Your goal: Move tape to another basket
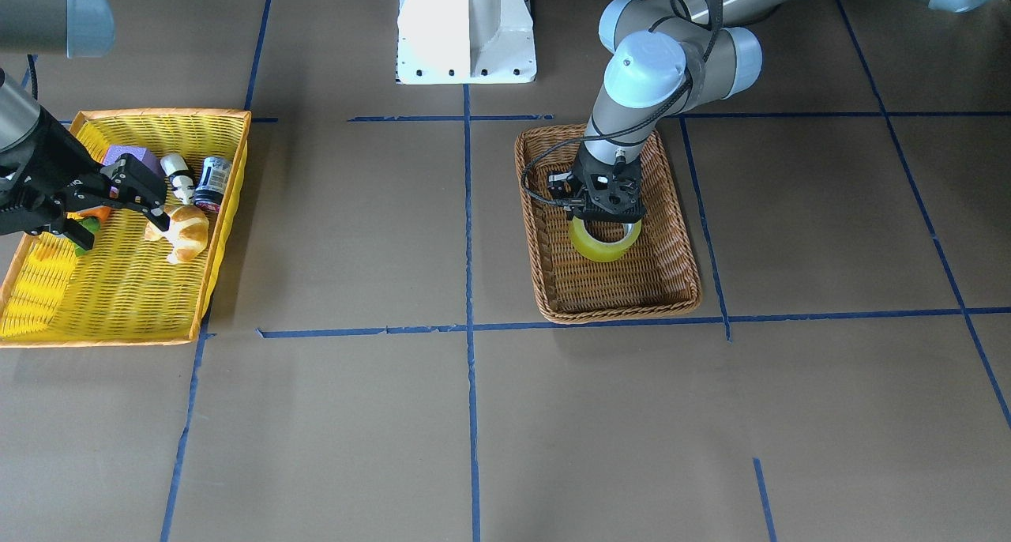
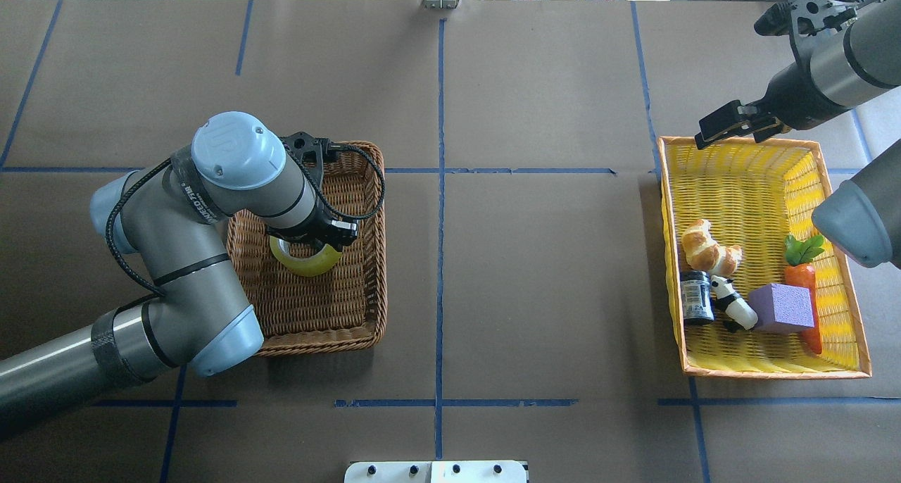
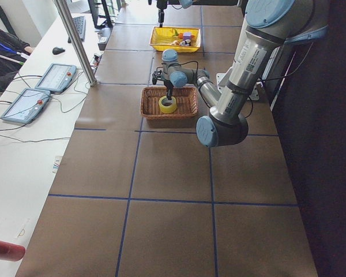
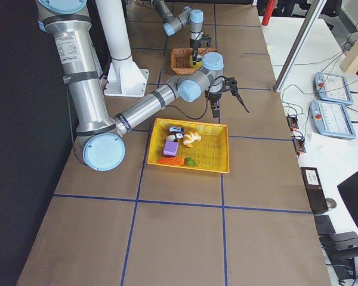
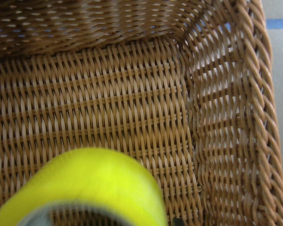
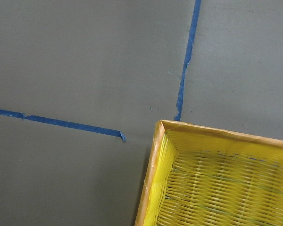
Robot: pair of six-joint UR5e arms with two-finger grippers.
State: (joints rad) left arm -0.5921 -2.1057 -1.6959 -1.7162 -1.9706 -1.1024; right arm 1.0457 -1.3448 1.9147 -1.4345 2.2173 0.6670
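The yellow tape is inside the brown wicker basket, tilted on edge near its middle. My left gripper reaches down into the basket and is shut on the tape's upper rim. The overhead view shows the tape under the left gripper in the basket. In the left wrist view the tape fills the bottom, close over the basket floor. My right gripper is open and empty above the yellow basket.
The yellow basket holds a croissant, a can, a panda figure, a purple block and a carrot. The white robot base stands at the table's edge. Blue tape lines cross the brown table.
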